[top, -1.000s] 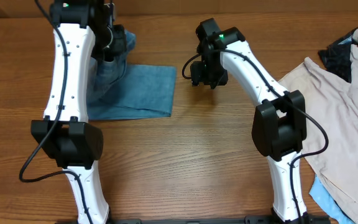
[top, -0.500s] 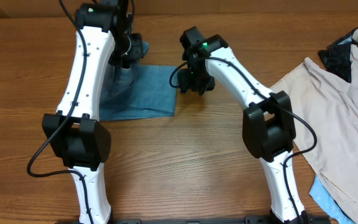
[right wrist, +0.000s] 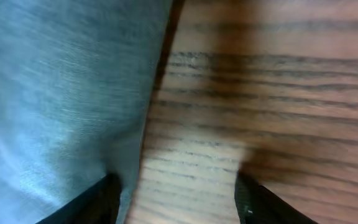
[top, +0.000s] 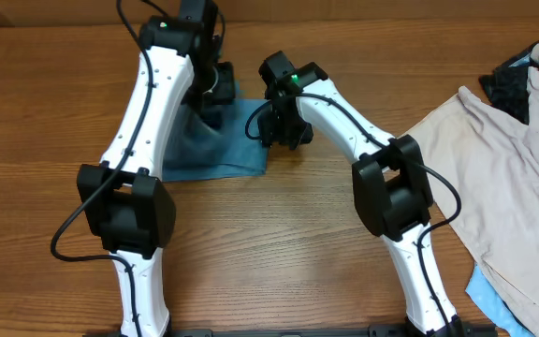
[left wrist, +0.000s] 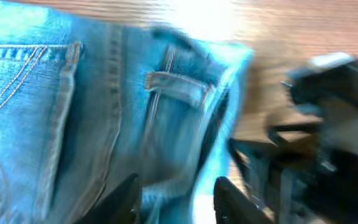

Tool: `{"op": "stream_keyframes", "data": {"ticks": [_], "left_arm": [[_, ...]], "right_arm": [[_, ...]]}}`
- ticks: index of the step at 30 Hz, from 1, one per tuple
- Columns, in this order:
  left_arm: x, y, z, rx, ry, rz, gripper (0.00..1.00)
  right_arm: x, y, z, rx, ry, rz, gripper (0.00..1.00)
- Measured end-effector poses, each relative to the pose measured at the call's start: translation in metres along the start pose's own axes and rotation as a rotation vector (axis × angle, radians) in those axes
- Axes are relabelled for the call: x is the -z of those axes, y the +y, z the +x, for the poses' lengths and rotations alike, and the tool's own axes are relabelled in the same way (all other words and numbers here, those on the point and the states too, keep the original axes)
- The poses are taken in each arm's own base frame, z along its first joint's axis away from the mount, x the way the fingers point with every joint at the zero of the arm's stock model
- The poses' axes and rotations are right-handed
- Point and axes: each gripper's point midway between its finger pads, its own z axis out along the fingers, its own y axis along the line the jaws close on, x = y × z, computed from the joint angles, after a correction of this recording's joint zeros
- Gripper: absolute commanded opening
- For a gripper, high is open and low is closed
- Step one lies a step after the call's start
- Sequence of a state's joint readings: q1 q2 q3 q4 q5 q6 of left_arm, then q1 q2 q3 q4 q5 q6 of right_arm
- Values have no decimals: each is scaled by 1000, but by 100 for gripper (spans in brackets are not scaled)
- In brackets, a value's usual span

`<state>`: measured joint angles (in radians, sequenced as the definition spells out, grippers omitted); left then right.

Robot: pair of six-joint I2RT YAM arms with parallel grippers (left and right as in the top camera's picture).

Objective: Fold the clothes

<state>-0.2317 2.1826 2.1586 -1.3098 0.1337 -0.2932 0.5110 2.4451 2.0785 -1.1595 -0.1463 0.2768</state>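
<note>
The clothes, light-blue denim jeans [top: 237, 140], lie folded at the back of the wooden table [top: 279, 234]. My left gripper [top: 211, 95] hangs over their upper right part. In the left wrist view the waistband, belt loop and pocket stitching of the jeans [left wrist: 73, 112] fill the picture, and my left gripper [left wrist: 178, 196] has its fingers apart with a denim fold lying between them. My right gripper [top: 277, 131] sits at the jeans' right edge. It is open [right wrist: 179, 199], one finger over the denim [right wrist: 61, 93] and the other over bare wood.
A large beige garment [top: 503, 168] covers the right side of the table, with a dark patterned cloth [top: 508, 80] behind it and a light-blue cloth [top: 485, 290] at the front right. The two wrists stand close together over the jeans.
The left arm swung right across the jeans carrying fabric, and its jaws have now parted. The right gripper moved left to the jeans' right edge, staying open.
</note>
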Motion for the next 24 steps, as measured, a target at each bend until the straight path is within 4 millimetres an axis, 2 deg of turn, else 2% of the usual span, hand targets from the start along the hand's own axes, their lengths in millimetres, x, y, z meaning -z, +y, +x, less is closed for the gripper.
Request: {"op": "stream_keyframes", "data": {"ticks": [5, 12, 16, 19, 24], "left_arm": [[0, -12, 4, -18, 13, 43, 46], [2, 5, -3, 13, 6, 42, 45], [5, 33, -11, 60, -12, -5, 45], [9, 65, -16, 115, -25, -49, 45], [17, 116, -18, 213, -25, -106, 45]], "right_arm": [[0, 1, 0, -7, 3, -6, 63], [0, -1, 5, -11, 22, 1, 64], [1, -3, 11, -17, 45, 10, 66], [3, -6, 12, -15, 55, 13, 68], [23, 0, -4, 13, -11, -20, 69]]}}
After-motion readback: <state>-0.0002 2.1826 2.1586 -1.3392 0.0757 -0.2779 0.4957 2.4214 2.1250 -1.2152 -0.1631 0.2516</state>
